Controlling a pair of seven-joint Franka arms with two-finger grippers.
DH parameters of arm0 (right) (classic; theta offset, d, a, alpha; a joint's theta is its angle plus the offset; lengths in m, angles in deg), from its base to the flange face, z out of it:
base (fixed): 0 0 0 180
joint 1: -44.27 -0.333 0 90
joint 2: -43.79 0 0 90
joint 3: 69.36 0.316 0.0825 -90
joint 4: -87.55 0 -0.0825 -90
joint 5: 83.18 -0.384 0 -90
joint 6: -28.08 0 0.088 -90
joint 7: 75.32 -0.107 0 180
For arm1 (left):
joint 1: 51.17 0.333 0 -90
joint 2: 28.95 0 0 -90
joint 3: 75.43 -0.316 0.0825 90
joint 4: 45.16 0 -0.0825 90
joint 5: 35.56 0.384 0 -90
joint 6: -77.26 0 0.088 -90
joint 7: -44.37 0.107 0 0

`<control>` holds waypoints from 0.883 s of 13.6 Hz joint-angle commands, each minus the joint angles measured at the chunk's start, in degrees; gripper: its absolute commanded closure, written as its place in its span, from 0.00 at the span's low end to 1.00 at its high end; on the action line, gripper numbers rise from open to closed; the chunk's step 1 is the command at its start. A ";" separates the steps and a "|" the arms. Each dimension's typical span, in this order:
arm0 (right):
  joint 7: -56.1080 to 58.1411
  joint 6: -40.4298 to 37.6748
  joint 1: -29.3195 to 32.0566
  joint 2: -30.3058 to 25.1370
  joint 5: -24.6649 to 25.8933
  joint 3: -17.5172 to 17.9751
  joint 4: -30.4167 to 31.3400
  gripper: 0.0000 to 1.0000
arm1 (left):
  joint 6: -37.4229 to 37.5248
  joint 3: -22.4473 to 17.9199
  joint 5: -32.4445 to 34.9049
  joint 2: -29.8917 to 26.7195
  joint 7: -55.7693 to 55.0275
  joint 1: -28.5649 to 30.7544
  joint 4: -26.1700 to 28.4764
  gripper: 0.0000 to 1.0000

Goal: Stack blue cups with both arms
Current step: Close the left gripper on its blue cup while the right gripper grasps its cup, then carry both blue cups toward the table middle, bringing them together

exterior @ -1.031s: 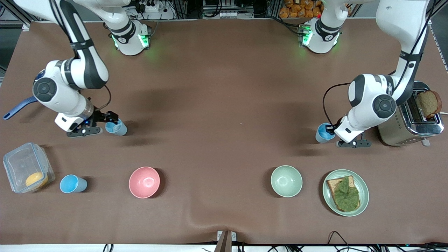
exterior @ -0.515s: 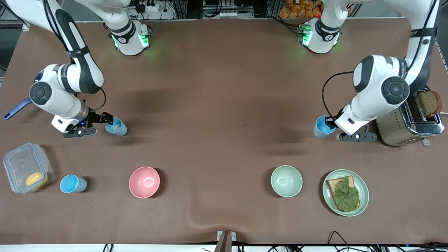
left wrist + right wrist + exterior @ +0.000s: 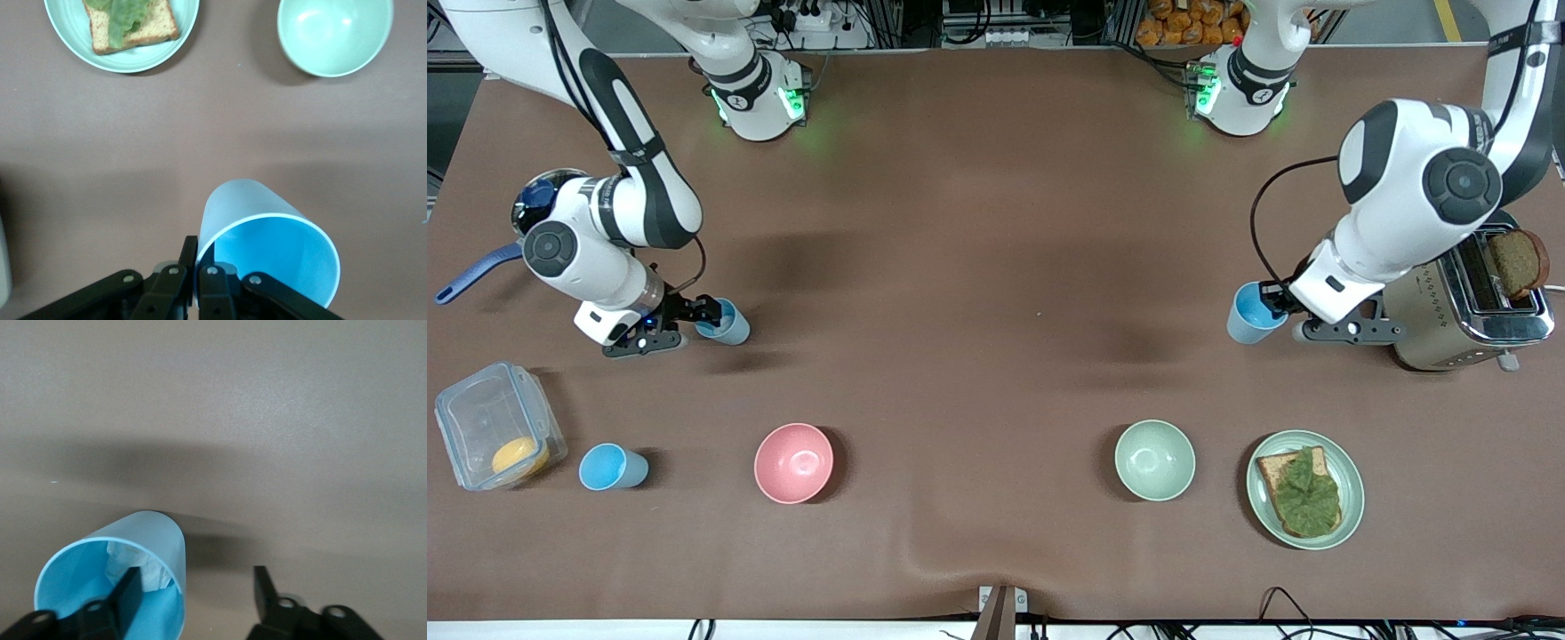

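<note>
blue pan (image 3: pixel 476 267) mostly hidden by right arm (image 3: pixel 596 240)

Matt brown cloth-like counter (image 3: pixel 978 293); smooth light-blue plastic cups (image 3: pixel 270 247) (image 3: pixel 123 577); glossy pink bowl (image 3: pixel 793 462); shiny metal toaster (image 3: pixel 1463 311) at three o'clock; clear plastic box (image 3: pixel 494 427).

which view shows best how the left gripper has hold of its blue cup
The left wrist view: the left gripper has its fingers pinched shut on the rim of the blue cup, one inside, one outside. The front view shows only the cup at the gripper's tip, beside the toaster. The right wrist view misses it.
</note>
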 commanded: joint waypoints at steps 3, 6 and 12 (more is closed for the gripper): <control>-0.55 -0.55 -2.01 0.71 -1.64 0.88 -1.04 1.00 | 3.03 1.53 -1.35 -2.21 -2.11 0.14 -1.13 1.00; -0.11 -4.57 -3.76 0.71 -1.73 1.06 -3.58 1.00 | 3.39 1.53 -1.34 -2.65 -2.82 0.14 -1.91 1.00; -3.25 -12.06 -11.05 0.71 -8.58 1.06 -10.18 1.00 | 8.32 2.41 -2.04 -1.87 -4.93 0.05 -7.37 1.00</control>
